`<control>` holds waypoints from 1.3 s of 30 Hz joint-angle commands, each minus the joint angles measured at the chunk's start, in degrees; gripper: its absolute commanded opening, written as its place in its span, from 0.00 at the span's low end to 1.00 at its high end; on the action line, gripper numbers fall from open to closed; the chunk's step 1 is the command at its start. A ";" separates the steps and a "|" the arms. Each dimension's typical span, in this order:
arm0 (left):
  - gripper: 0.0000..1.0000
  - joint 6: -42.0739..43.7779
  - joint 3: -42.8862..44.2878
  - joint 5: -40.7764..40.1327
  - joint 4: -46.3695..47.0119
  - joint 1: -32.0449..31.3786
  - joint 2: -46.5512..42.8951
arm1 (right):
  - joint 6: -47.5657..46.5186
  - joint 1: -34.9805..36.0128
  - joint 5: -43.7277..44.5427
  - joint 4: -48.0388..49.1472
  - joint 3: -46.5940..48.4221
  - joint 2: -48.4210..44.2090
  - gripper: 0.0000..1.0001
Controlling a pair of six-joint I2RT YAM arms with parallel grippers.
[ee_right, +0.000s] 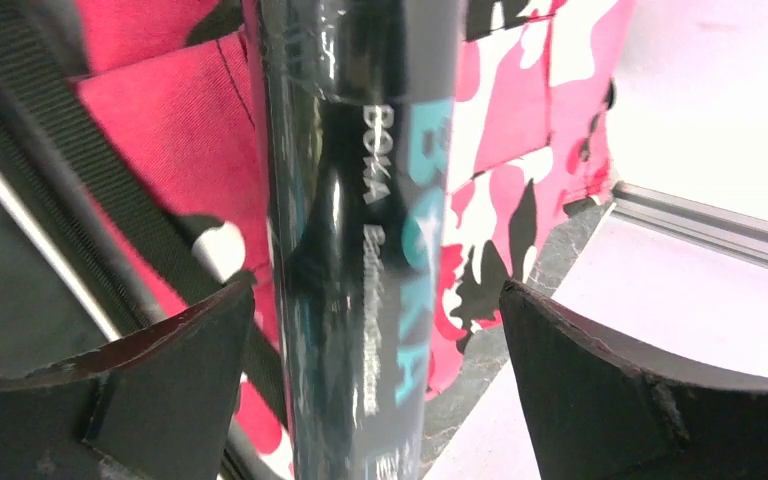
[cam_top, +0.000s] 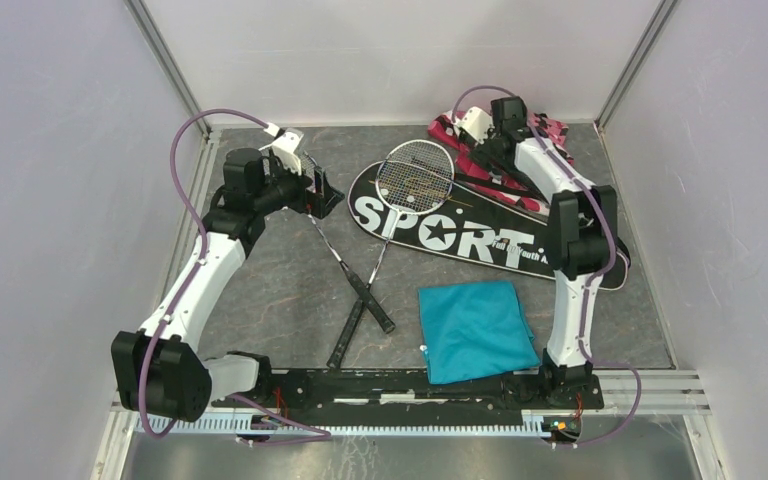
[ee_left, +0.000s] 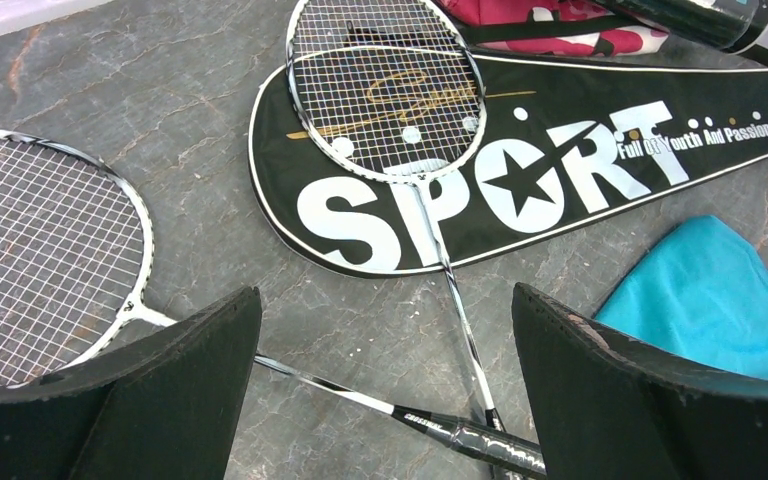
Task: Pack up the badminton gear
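Two racquets lie crossed at their handles (cam_top: 362,290). One silver head (cam_top: 415,172) rests on the black SPORT bag (cam_top: 460,235). The other head (ee_left: 30,255) lies on the table by my left gripper (cam_top: 322,190). That left gripper (ee_left: 385,295) is open, hovering over that racquet's thin shaft (ee_left: 350,392) without touching it. At the back right, my right gripper (cam_top: 490,140) is open around the long black tube (ee_right: 360,250), with a gap on each side of it. The tube (ee_left: 700,15) lies on the pink-black camouflage fabric (ee_right: 520,130).
A teal cloth (cam_top: 475,330) lies near the front, right of the racquet handles. A black strap (ee_right: 60,170) runs over the pink fabric beside the tube. Grey walls enclose the table on three sides, and a metal rail (ee_right: 710,230) runs along the front edge.
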 commanded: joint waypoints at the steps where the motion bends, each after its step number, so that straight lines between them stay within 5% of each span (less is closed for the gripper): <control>1: 1.00 2.58 -0.33 0.76 2.17 0.13 -1.33 | 3.88 0.13 -8.26 -0.60 -3.07 -11.89 0.98; 10: 1.00 6.57 -2.78 4.60 1.38 -0.90 1.18 | 6.32 0.17 -30.54 -2.98 -23.95 -27.35 0.98; 16: 0.99 10.92 -4.39 -1.25 2.65 -8.97 6.11 | 5.64 0.19 -28.66 -2.20 -32.74 -28.22 0.98; 23: 0.98 12.78 -4.91 -8.28 6.82 -17.49 12.85 | 0.79 -2.06 -23.68 -4.67 -29.26 -20.50 0.93; 39: 0.96 8.95 -2.18 -19.46 9.44 -25.08 27.39 | -4.97 -11.20 -31.07 -13.83 -18.17 -6.65 0.88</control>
